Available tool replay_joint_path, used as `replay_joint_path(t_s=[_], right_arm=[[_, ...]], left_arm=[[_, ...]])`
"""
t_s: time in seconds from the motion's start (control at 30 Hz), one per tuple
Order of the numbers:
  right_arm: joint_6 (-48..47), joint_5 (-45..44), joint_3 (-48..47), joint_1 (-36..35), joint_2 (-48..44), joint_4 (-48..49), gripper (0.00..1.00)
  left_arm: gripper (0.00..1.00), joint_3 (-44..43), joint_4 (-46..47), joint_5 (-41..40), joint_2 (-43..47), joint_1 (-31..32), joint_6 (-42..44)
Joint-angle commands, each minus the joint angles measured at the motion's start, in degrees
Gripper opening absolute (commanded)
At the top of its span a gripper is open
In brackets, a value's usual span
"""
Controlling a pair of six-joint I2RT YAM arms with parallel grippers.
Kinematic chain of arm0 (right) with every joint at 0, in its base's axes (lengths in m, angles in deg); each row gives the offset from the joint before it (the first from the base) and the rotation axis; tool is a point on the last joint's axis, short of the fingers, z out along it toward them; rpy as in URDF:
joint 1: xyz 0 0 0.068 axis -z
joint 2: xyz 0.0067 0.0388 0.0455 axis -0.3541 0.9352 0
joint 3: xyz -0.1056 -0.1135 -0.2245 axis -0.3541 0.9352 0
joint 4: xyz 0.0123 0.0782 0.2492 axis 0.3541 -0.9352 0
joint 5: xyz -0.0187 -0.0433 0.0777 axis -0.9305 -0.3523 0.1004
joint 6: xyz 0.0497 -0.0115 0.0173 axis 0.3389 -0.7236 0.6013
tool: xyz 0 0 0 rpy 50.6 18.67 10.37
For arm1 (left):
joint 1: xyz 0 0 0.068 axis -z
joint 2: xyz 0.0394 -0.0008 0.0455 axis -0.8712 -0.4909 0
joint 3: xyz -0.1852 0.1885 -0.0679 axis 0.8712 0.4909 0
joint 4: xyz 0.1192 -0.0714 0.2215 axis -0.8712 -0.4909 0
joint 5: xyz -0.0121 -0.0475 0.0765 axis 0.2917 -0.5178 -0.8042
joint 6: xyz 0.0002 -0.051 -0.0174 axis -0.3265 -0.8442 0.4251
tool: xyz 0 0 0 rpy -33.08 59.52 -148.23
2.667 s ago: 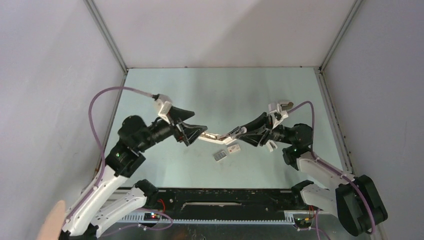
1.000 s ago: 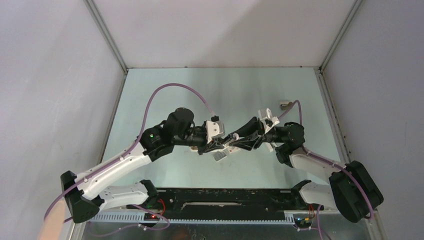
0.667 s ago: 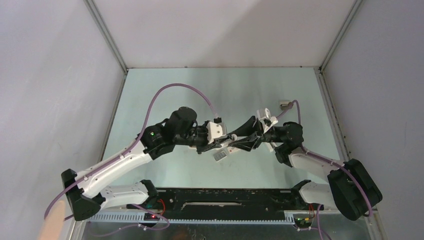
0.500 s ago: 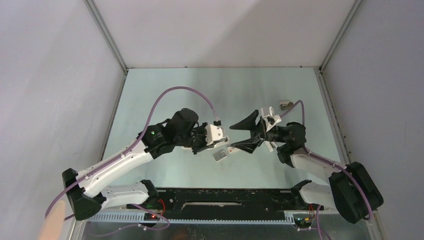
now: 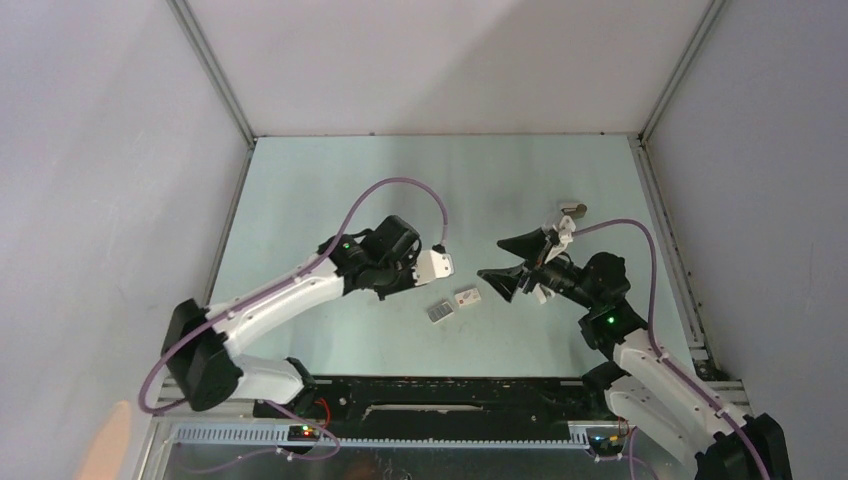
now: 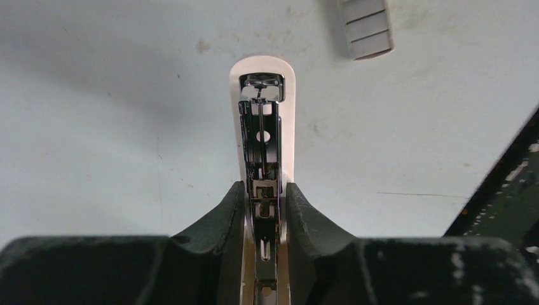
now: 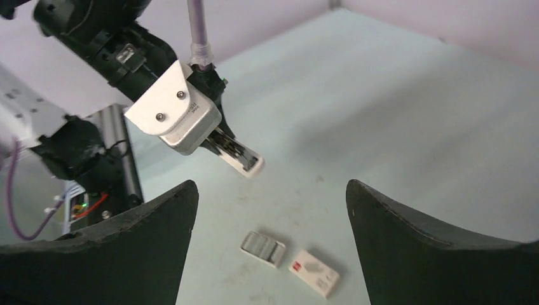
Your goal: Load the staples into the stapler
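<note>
Near table (image 5: 330,180) centre, left gripper (image 6: 262,190) is clenched on the opened stapler (image 6: 262,114). Right gripper (image 7: 270,187), at its 3 o'clock, is spread wide, released. Staples (image 7: 262,248) lie at box's (image 7: 314,272) 8 o'clock.

The top camera looks down from high up and sees the whole table (image 5: 440,180). The left wrist camera sits very close and looks along the stapler (image 6: 262,127) at the table. The right wrist camera looks from farther back, toward the left arm (image 7: 102,44). All three see the staples (image 5: 440,312).
</note>
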State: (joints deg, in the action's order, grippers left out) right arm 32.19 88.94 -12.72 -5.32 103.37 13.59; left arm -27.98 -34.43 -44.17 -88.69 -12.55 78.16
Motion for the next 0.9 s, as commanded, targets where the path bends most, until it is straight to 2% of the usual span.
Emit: replay_joint_path(t_s=[0.0,0.13,0.23,0.43,0.63,0.77,0.87], right_arm=[[-0.7,-10.8,-0.2,1.4,-3.4,-16.1,0.88],[3.4,-12.9,-0.2,4.2,-3.9,-20.6,0.90],[5.4,-11.6,-0.2,7.5,-3.4,-23.4,0.90],[9.2,-10.2,-0.3,13.0,-3.3,-27.0,0.91],[9.5,-8.5,-0.3,14.3,-2.2,-27.0,0.91],[13.0,-8.0,-0.3,15.2,-1.3,-26.6,0.99],[16.3,-9.0,-0.3,16.6,-1.5,-26.9,1.00]], left_arm=[[0.05,-0.1,0.8,-3.3,-5.1,-3.2,2.5],[0.06,-1.8,-0.3,-5.8,-11.8,-4.3,2.7],[0.06,-2.5,-0.3,-4.8,-15.7,-4.4,2.4],[0.09,-0.3,2.5,-3.4,-19.6,-4.4,2.5],[0.18,0.3,3.2,-2.5,-22.3,-4.5,2.2],[0.24,0.4,3.7,-2.9,-23.3,-4.5,2.1],[0.30,0.3,3.4,-3.7,-24.0,-4.5,1.7]])
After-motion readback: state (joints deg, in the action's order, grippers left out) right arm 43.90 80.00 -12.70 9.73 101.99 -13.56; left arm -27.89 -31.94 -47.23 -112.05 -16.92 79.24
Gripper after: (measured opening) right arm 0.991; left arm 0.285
